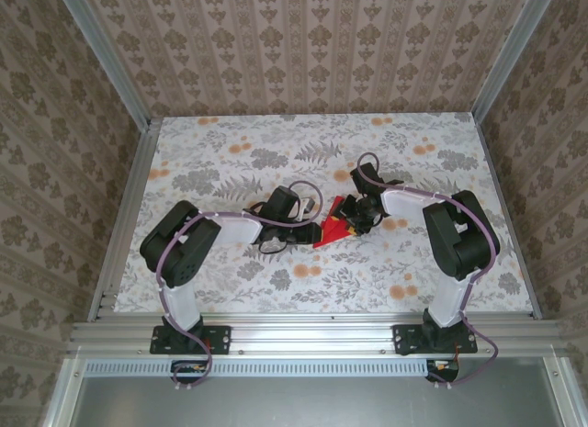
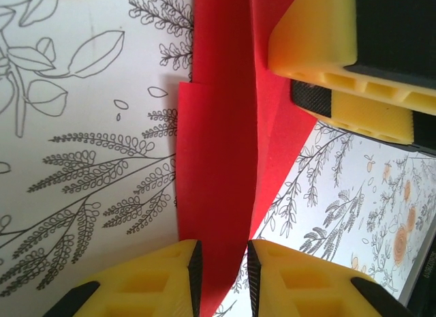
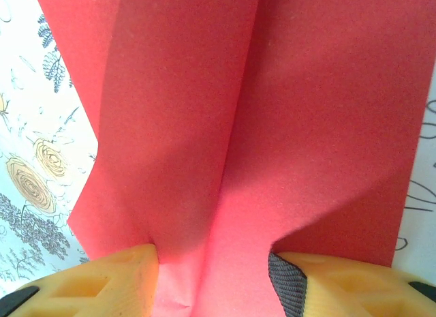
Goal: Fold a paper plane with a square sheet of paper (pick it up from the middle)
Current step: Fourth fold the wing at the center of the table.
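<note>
At the near edge, the left arm (image 1: 179, 262) rises from its base at 7 o'clock, bends at a raised elbow and lays its forearm toward 3 o'clock. The right arm (image 1: 459, 243) stands at 5 o'clock, elbow up, with its forearm reaching toward 9 o'clock. The two wrists meet near the table's centre.

There the left gripper (image 2: 223, 276) has its yellow, ribbed-looking fingers drawn close on either side of a raised fold, with a gap between the black pads, so it does not yet pinch the square sheet of paper (image 1: 333, 230). The right gripper (image 3: 212, 283) is also part open over the sheet, with a wide gap between one yellow finger and one knurled black pad.

The paper is matte, bright red and thin, no longer flat. It has a long straight centre crease, layered flaps with stepped edges, and angular corners. It lies on the table beneath the grippers.

The tabletop is pale, printed with grey leaves and orange blooms. Beyond, at 12 o'clock, are aluminium rails (image 1: 106, 55) and damask-patterned walls (image 1: 312, 41).
</note>
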Controlling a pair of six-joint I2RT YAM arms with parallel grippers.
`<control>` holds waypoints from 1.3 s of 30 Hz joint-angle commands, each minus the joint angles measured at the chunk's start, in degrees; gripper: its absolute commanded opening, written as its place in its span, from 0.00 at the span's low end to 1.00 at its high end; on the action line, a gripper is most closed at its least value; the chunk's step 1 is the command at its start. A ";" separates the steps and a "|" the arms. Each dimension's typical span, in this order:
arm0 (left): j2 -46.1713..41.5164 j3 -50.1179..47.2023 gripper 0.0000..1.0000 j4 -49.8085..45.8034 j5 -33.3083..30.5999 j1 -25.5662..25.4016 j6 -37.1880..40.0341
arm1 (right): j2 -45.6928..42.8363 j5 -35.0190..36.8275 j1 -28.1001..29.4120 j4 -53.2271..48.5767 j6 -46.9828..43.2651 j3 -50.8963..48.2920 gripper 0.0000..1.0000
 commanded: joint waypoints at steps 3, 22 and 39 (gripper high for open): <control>-1.70 1.04 0.26 -0.25 1.44 0.22 -0.96 | 8.41 15.76 -0.85 -14.27 0.40 -5.38 0.55; 1.49 3.55 0.28 0.28 3.55 -0.08 0.03 | 8.48 15.98 -0.80 -14.53 0.58 -5.13 0.54; 2.67 4.90 0.27 -4.63 -0.31 -1.72 2.39 | 8.50 15.98 -0.80 -14.38 0.83 -5.38 0.54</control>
